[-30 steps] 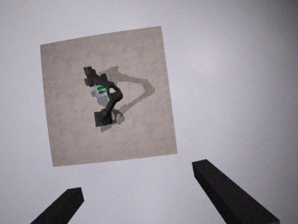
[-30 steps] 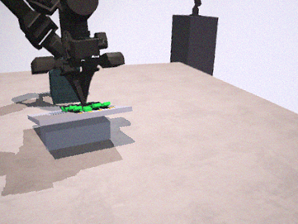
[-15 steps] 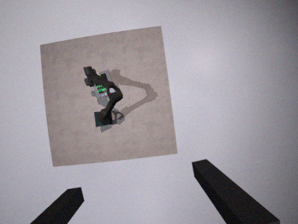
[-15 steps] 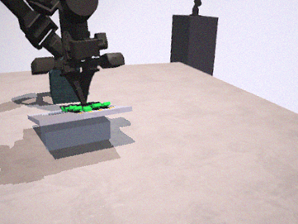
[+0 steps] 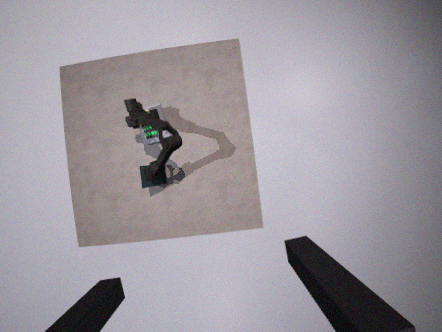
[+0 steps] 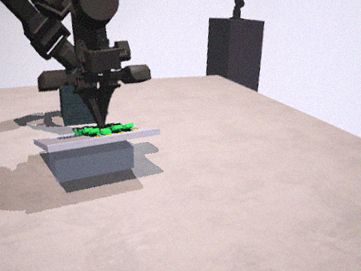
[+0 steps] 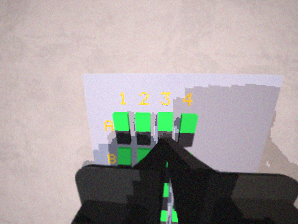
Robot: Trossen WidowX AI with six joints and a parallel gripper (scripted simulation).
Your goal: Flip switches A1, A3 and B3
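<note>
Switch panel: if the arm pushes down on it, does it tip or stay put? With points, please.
The panel (image 6: 146, 136) (image 7: 225, 150) probably stays put under light presses, since a broad block (image 6: 95, 165) backs it. Its top overhangs that block, so a hard press near an edge might rock it. It looks rigid; flexing seems unlikely.

Robotics lab setup, w/ arm (image 5: 172, 142) (image 6: 96, 3) at switch panel (image 5: 157, 108) (image 6: 146, 135) (image 7: 225, 125).

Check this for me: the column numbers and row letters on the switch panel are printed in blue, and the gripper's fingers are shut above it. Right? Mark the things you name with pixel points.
Not blue: the wrist view shows yellow-orange numbers (image 7: 144, 99) and letters (image 7: 109, 126). The rest stands.
</note>
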